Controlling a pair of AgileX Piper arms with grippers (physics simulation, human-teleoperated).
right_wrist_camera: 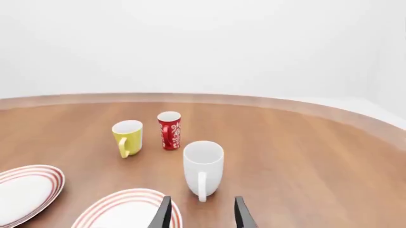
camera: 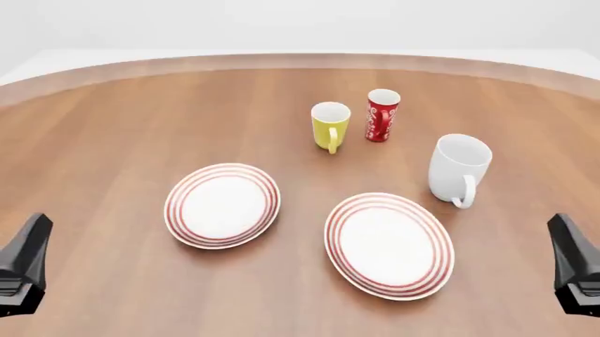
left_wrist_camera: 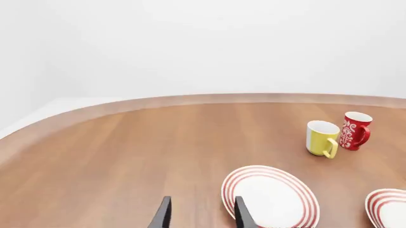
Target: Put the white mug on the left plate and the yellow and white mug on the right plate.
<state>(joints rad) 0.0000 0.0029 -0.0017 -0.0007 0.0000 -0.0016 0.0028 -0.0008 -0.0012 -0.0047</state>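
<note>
Wood table [camera: 122, 119] fills the front view, and everything for the task is laid out on it, apart and untouched. Two red-ringed plates are set toward the bottom of that frame, nearest the arms, both bare: the right plate [camera: 389, 244] at lower centre-right and the left plate [camera: 223, 205] at centre-left, well apart from each other. Being bare and close in, they are judged ready to receive the mugs.

The white mug [camera: 457, 168] stands upright at right of centre, just beyond the right plate's far rim, its handle turned toward the bottom of the frame. The yellow mug [camera: 329, 125] stands upright at upper centre, beside a red cup [camera: 381, 114] that is no part of the task; the two are near each other but apart.

The left gripper [left_wrist_camera: 200, 214] and the right gripper [right_wrist_camera: 200, 213] are seen in the wrist views with fingers spread and nothing between them. In the front view only dark arm parts show at the bottom corners. Neither mug is yet on a plate, so the task is judged not yet begun. A careful reach will be called for near the red cup.
</note>
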